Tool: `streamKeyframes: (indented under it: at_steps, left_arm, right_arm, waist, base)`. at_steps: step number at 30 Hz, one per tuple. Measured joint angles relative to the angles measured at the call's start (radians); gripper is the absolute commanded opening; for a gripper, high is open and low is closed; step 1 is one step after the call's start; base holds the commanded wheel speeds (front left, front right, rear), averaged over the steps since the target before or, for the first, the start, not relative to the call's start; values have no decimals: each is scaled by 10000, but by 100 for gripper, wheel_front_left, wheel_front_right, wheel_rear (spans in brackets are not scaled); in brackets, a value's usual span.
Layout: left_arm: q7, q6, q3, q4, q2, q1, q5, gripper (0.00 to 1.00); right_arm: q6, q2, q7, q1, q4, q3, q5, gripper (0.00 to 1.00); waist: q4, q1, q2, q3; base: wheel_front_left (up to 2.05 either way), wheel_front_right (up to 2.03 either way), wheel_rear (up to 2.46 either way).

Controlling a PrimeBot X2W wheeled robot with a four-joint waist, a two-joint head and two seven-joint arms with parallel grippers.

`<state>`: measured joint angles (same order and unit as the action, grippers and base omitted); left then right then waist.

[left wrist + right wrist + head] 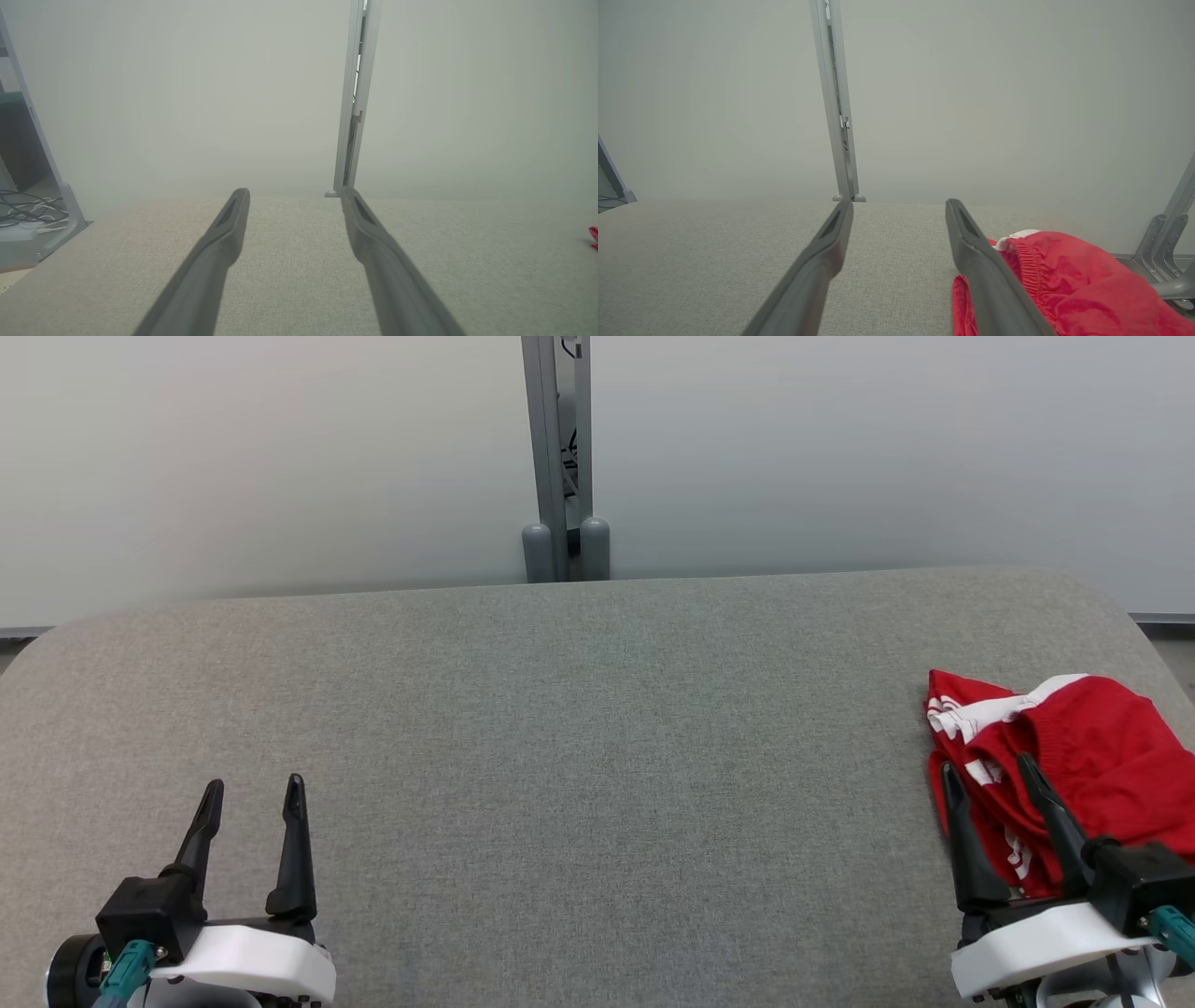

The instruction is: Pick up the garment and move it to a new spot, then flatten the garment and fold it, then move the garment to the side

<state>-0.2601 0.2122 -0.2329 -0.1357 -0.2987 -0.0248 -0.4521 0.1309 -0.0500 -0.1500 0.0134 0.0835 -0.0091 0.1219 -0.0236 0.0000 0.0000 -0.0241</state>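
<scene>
Grey woven cloth covered the counter (pixel 579 756), a wide top with rounded far corners, as I looked down on it through the head camera. At its far right side, near the edge, lay the garment (pixel 1111 747): red fabric with white bands, bunched in a loose heap rather than spread flat.

My right gripper (pixel 987 765) sat at the lower right, its two dark fingers spread apart and pointing away from me, released and holding nothing. From the head camera those fingers overlapped the near left part of the heap; I could not tell whether they touched the fabric. Through the right wrist camera, bare grey cloth showed between the fingers. The red heap, with a gathered elastic hem and a bit of white trim, lay just beside the right-hand finger, which hid part of it.

My left gripper (pixel 255 787) sat at the lower left, well apart from the garment, fingers likewise spread over bare cloth. Through the left wrist camera a sliver of red showed at the far right edge.

Behind the counter stood pale panels (pixel 280 457), joined by a grey metal post (pixel 557 457). Loose cables (pixel 28 214) lay low down past the counter's left end, and a metal foot (pixel 1164 261) stood past its right end.
</scene>
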Motion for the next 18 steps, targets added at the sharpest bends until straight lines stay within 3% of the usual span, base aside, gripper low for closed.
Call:
streamKeyframes:
  at_steps: [8,9,15,18]
  left_arm:
    - [0,0,69,2,19,1,184,100]
    - [2,0,69,-15,25,5,198,0]
    - [48,-2,-100,-416,345,419,163,0]
    - [61,-140,-90,-535,456,383,-460,0]
  right_arm:
    - [0,2,2,15,15,17,15,100]
    - [0,4,2,11,29,17,15,0]
    - [0,153,54,-277,516,33,36,0]
    - [0,159,395,-180,750,-247,654,0]
  waist:
    - [-15,0,0,8]
    - [-15,0,0,10]
    - [-15,0,0,12]
    - [-7,0,0,24]
  base:
    - [0,0,0]
    - [0,0,0]
    - [0,0,0]
    - [0,0,0]
